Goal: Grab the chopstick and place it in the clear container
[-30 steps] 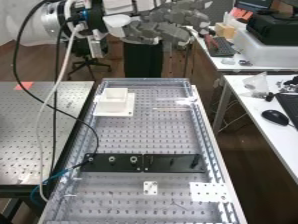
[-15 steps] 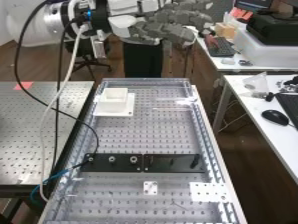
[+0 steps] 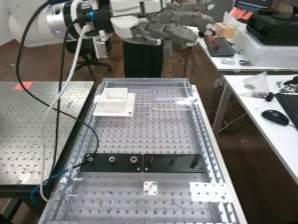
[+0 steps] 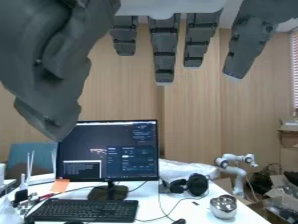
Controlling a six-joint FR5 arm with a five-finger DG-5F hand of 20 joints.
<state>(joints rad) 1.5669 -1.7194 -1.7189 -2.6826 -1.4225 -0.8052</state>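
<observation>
At the top of the high view the hand (image 3: 166,22) is raised above the bench's far end, its fingers straight and relaxed, holding nothing. The wrist view has the hand (image 4: 164,47) with fingers extended and the thumb apart from them. A thin pale chopstick (image 3: 171,109) lies crosswise on the perforated bench (image 3: 153,135) near its far right, well below the hand. A clear container (image 3: 181,102) seems to lie just beyond it, its outline hard to tell. The square white box (image 3: 114,100) stands on a white plate at the far left.
A black bar with fittings (image 3: 144,163) crosses the bench, with small white plates (image 3: 209,192) nearer. Cables hang down from the arm along the left edge. A side desk (image 3: 253,95) at right bears a mouse and keyboard. In the wrist view stands a monitor (image 4: 110,150).
The arm and hand have shifted slightly to the right in the high view, and the cables hanging from the arm have moved with them. The things on the bench stay put.
</observation>
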